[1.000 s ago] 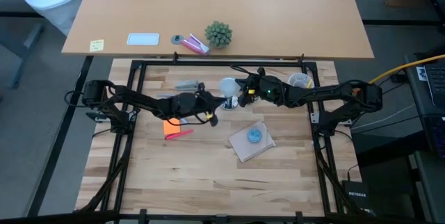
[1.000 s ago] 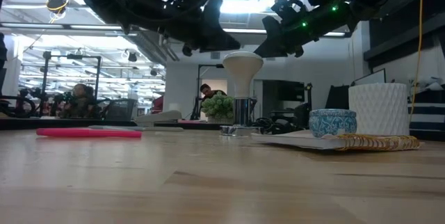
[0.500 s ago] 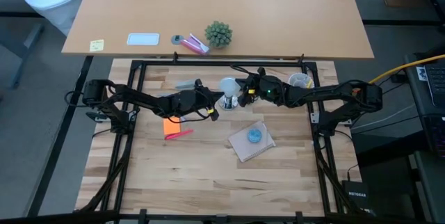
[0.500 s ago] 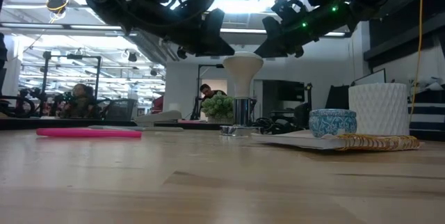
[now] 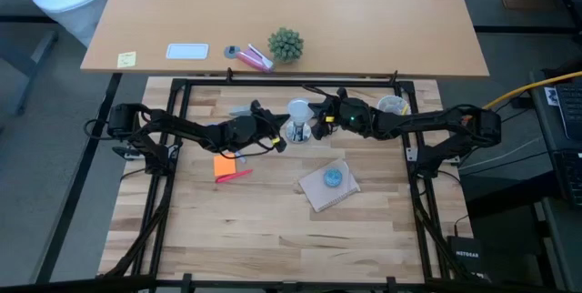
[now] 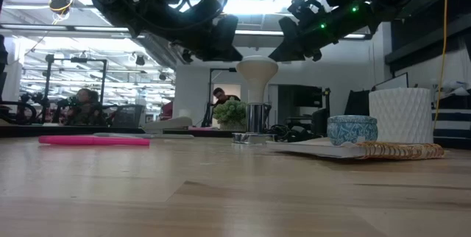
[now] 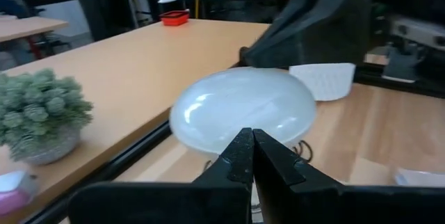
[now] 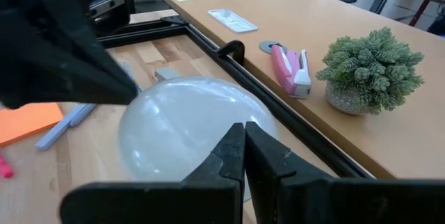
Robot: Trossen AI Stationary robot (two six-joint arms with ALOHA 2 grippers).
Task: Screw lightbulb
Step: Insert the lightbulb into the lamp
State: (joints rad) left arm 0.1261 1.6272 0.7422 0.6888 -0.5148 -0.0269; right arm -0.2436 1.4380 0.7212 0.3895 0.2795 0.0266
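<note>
The lightbulb (image 6: pixel 257 71), a frosted white globe, stands upright with its base in the shiny metal socket (image 6: pixel 255 119), which rests on the table near the far edge. In the high view the lightbulb (image 5: pixel 298 111) lies between my two grippers. My left gripper (image 5: pixel 282 132) is shut, its tip (image 6: pixel 235 53) at the globe's upper left. My right gripper (image 5: pixel 316 118) is shut, its tip (image 6: pixel 279 51) at the globe's upper right. Each wrist view shows shut fingers in front of the globe (image 7: pixel 243 109) (image 8: pixel 184 126). My left gripper points its shut fingertips (image 7: pixel 248 140) nearly level at the globe's left side (image 8: pixel 135 102); I cannot tell whether they touch it. My right gripper points its shut fingertips (image 8: pixel 243 133) slightly downward at the globe's right side (image 7: pixel 299 88); I cannot tell whether they touch it.
A small blue bowl (image 5: pixel 334 177) sits on a notebook (image 5: pixel 320 195) right of centre. A white cup (image 5: pixel 393 106) stands at the far right. A pink marker (image 5: pixel 235 175) and an orange note (image 5: pixel 225 164) lie at the left. A plant (image 5: pixel 285 45) stands on the bench beyond.
My left gripper has swung toward the table's far edge and slightly left, turning as it went, and has stayed shut. The lightbulb and socket stand where they were.
</note>
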